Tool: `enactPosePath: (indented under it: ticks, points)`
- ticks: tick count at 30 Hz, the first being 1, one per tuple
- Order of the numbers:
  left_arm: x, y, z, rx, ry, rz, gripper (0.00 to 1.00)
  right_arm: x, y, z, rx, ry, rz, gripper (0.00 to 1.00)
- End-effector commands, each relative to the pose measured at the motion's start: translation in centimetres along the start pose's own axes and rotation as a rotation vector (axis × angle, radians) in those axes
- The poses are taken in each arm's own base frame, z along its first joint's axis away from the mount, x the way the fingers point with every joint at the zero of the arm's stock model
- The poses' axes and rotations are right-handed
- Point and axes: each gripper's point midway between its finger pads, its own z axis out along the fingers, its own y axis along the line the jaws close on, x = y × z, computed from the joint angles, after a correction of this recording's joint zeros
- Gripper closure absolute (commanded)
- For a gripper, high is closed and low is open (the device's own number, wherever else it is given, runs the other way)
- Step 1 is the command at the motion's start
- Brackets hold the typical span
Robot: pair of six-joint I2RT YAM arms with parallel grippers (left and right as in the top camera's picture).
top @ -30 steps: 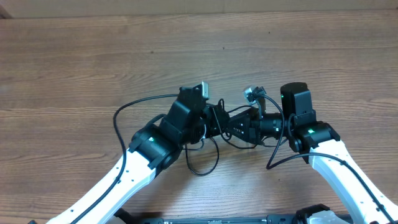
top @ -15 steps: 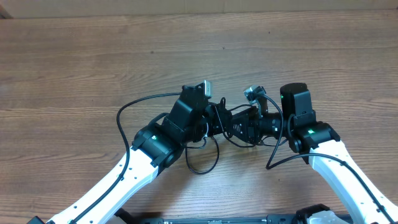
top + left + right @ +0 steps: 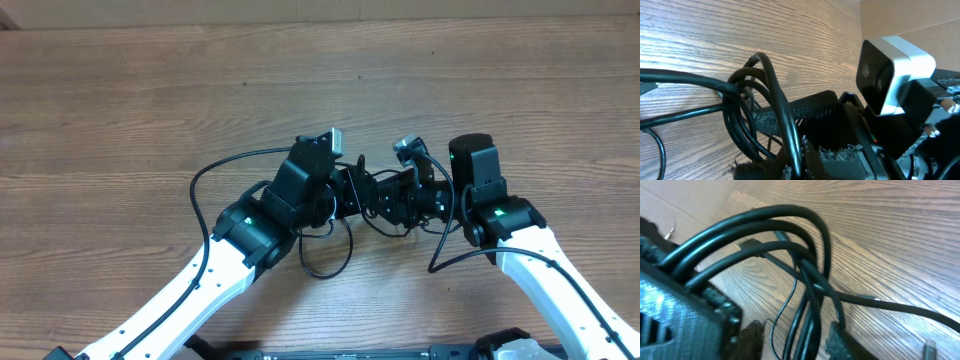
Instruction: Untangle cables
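The cables (image 3: 325, 268) are thin black cords bunched between my two grippers at mid-table. One small loop hangs toward the front. My left gripper (image 3: 350, 195) points right and is shut on one strand of the cables (image 3: 782, 115), pinched between its jaws (image 3: 792, 170). My right gripper (image 3: 393, 200) faces it from the right. Its jaws (image 3: 795, 340) stand apart with several strands of the cables (image 3: 810, 315) running between them, and a gap shows beside the left finger (image 3: 752, 340).
The wooden table (image 3: 150, 90) stretches bare to the back and both sides. The two wrists nearly touch; the right wrist's white-and-black camera (image 3: 890, 75) looms close in the left wrist view. A small plug end (image 3: 929, 347) lies on the wood at the right.
The left arm has crept slightly right, drawing its own camera cord with it. The two grippers stand closer together. The right jaws have shifted around the bundle.
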Motion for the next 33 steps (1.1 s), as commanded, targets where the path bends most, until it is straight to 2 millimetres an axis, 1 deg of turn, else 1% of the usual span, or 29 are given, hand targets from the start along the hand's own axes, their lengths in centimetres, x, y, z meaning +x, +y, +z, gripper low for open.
enactPosePath:
  ticks: [1, 2, 8, 14, 19, 23, 29, 33]
  points:
    - [2.8, -2.5, -0.3, 0.099, 0.142, 0.01, 0.95, -1.4, -1.5, -0.5, 0.109, -0.044, -0.027, 0.65]
    - [2.9, -2.4, -0.3, 0.096, 0.145, 0.009, 0.96, -1.4, -1.7, -0.5, 0.12, -0.046, -0.028, 0.7]
    - [3.1, -2.2, -0.3, 0.088, 0.155, 0.004, 0.96, -1.9, -1.7, -0.5, 0.125, -0.062, -0.041, 0.8]
    - [3.2, -2.3, -0.3, 0.091, 0.159, 0.004, 0.96, -2.3, -1.7, -0.6, 0.124, -0.077, -0.054, 0.96]
    - [3.1, -2.2, -0.3, 0.088, 0.154, 0.004, 0.96, -2.2, -1.7, -0.6, 0.124, -0.075, -0.05, 0.96]
    - [2.4, -1.6, -0.2, 0.056, 0.114, 0.001, 0.95, -2.3, -1.7, -0.6, 0.124, -0.079, -0.012, 0.96]
    - [0.5, 1.6, -0.2, -0.104, -0.017, -0.048, 0.96, -2.3, -1.7, -0.6, 0.119, -0.084, 0.081, 0.96]
    - [-0.2, 3.0, -0.4, -0.174, -0.07, -0.063, 0.95, -2.4, -1.4, -0.7, 0.11, -0.09, 0.098, 0.96]
